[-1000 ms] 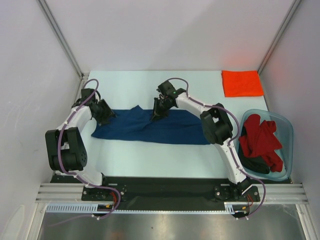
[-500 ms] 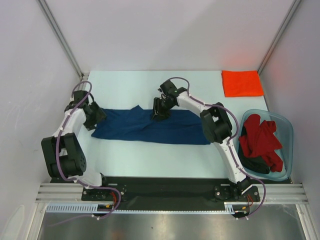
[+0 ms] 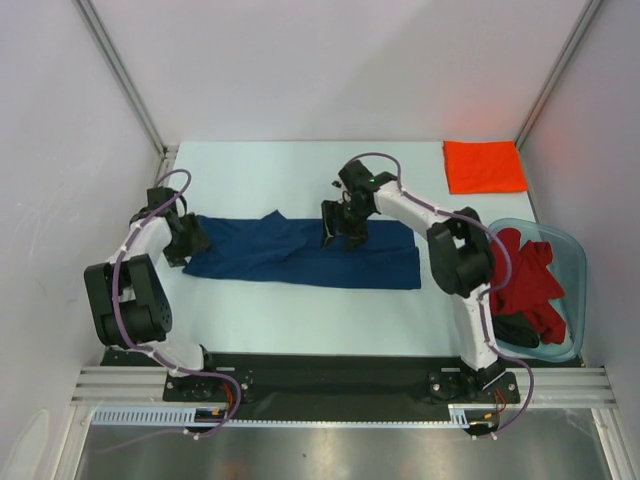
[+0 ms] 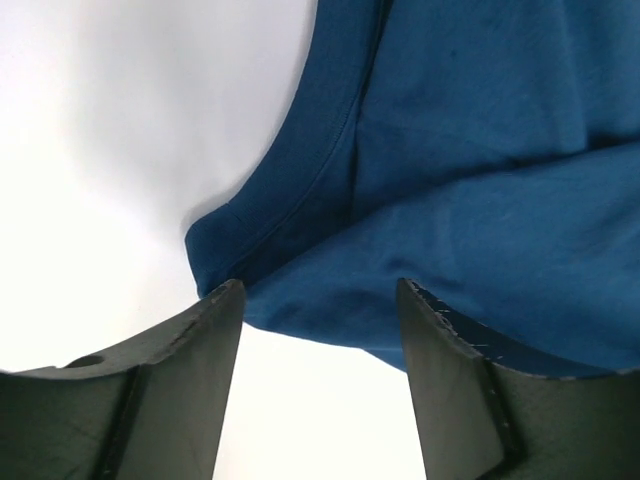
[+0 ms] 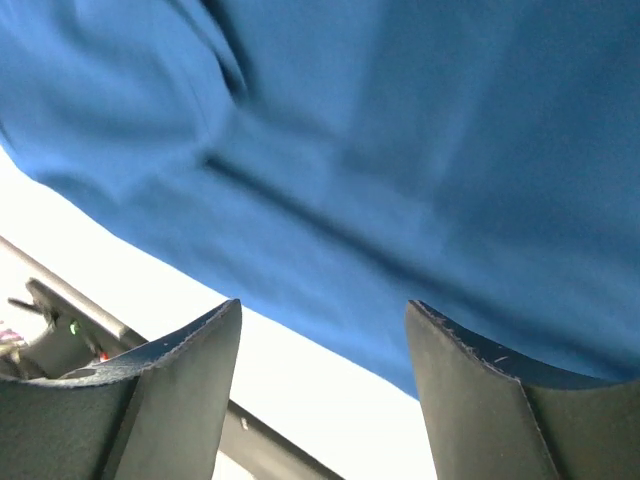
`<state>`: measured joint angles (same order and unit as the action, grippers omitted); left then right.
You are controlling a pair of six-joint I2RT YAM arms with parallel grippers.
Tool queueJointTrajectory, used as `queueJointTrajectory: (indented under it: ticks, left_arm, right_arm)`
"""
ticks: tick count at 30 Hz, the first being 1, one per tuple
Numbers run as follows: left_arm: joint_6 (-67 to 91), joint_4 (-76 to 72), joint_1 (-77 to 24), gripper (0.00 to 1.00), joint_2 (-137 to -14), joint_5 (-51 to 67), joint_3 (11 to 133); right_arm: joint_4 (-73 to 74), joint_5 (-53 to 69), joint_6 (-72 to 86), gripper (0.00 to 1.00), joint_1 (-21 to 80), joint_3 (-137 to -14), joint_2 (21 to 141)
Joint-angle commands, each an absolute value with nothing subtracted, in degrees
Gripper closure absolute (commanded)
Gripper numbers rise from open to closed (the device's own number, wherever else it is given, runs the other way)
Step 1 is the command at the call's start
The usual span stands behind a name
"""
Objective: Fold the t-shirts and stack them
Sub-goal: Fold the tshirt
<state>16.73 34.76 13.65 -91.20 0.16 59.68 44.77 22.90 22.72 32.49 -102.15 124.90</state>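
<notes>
- Lying stretched out as a long, rumpled band on the pale table [image 3: 290, 175], the navy blue cloth t-shirt [image 3: 300, 255] runs from the left claw [image 3: 186, 240] to well past the right claw [image 3: 340, 232].
- The left claw is released. Its wrist view shows the two dark fingers [image 4: 215, 335] standing apart with nothing pinched between them. The shirt's hemmed end lies just beyond their tips, on the table.
- The right claw is also released and hangs over the shirt's far edge, near the middle of the band. Its wrist view shows spread fingers [image 5: 200, 345] holding nothing, with blue cloth filling the space beyond them. Whether the tips touch the cloth cannot be told.
- A bright orange t-shirt [image 3: 484, 166], folded into a flat square, sits well apart from the right claw, off to its right and farther out, at the table's far corner.
- A clear bluish plastic tub [image 3: 580, 290] stands to the right of the right claw, nearer the arm bases. A crumpled red t-shirt [image 3: 520, 275] fills it, with a dark one [image 3: 515, 332] at the near side.
</notes>
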Motion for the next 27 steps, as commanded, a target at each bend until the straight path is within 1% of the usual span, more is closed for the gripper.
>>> queueJointTrajectory:
  ticks: [1, 3, 6, 8, 9, 11, 12, 13, 14, 15, 16, 17, 20, 23, 26, 27]
  left_arm:
    - [12.22, 33.14, 14.06, 0.34, -92.02, -2.43, 59.59]
    - [11.69, 33.22, 13.97, 0.37, -93.59, -3.34, 59.94]
    - [12.91, 34.36, 13.97, 0.48, -94.83, -4.22, 60.12]
    - [14.84, 35.07, 13.97, 0.53, -95.10, -3.78, 59.51]
    - [15.46, 35.16, 13.97, 0.60, -94.84, -3.61, 58.37]
    - [16.43, 34.46, 13.97, 0.67, -93.35, -3.78, 56.61]
    - [16.78, 34.02, 13.97, 0.77, -92.64, -3.87, 54.86]
    - [17.48, 33.75, 14.06, 0.81, -92.03, -4.13, 54.23]
    - [17.84, 33.66, 14.06, 0.84, -91.15, -5.61, 53.62]
    - [18.28, 33.75, 13.98, 0.87, -90.79, -6.49, 53.00]
    - [19.15, 33.66, 13.97, 0.88, -90.53, -7.55, 52.74]
    - [19.60, 33.84, 13.97, 0.90, -90.35, -8.34, 52.56]
    - [20.92, 34.89, 14.15, 0.91, -90.70, -11.94, 52.91]
    - [20.39, 34.72, 14.59, 0.91, -92.02, -13.62, 52.73]
    - [20.39, 34.72, 15.03, 0.88, -93.25, -14.68, 53.44]
    - [20.30, 34.46, 15.20, 0.79, -93.25, -14.33, 53.79]
  right_arm:
    - [44.48, 22.14, 20.04, 0.28, 29.72, -95.74, 115.94]
    - [42.98, 23.20, 20.30, 0.27, 28.74, -90.63, 113.31]
    - [42.45, 22.68, 19.78, 0.29, 28.30, -85.88, 111.19]
    - [41.40, 22.15, 19.86, 0.31, 27.95, -83.77, 110.31]
    - [41.05, 21.80, 20.21, 0.32, 27.78, -82.02, 109.95]
    - [39.39, 21.97, 21.18, 0.35, 26.55, -79.99, 108.99]
    - [38.85, 22.06, 21.70, 0.37, 26.11, -77.98, 108.72]
    - [37.63, 21.97, 22.06, 0.40, 25.67, -76.92, 108.37]
    - [37.18, 22.15, 22.41, 0.50, 25.06, -75.86, 108.28]
    - [36.83, 22.50, 23.28, 0.55, 24.00, -74.89, 108.46]
    - [36.39, 22.41, 23.73, 0.60, 23.47, -73.14, 108.46]
    - [35.43, 22.41, 24.25, 0.69, 23.03, -71.82, 108.46]
    - [33.84, 22.06, 26.19, 0.74, 21.36, -68.30, 108.11]
    - [32.52, 22.14, 27.60, 0.76, 19.34, -65.48, 107.84]
    - [32.61, 21.89, 26.81, 0.74, 18.72, -64.69, 107.75]
    - [32.87, 21.71, 26.55, 0.74, 18.81, -64.77, 107.75]
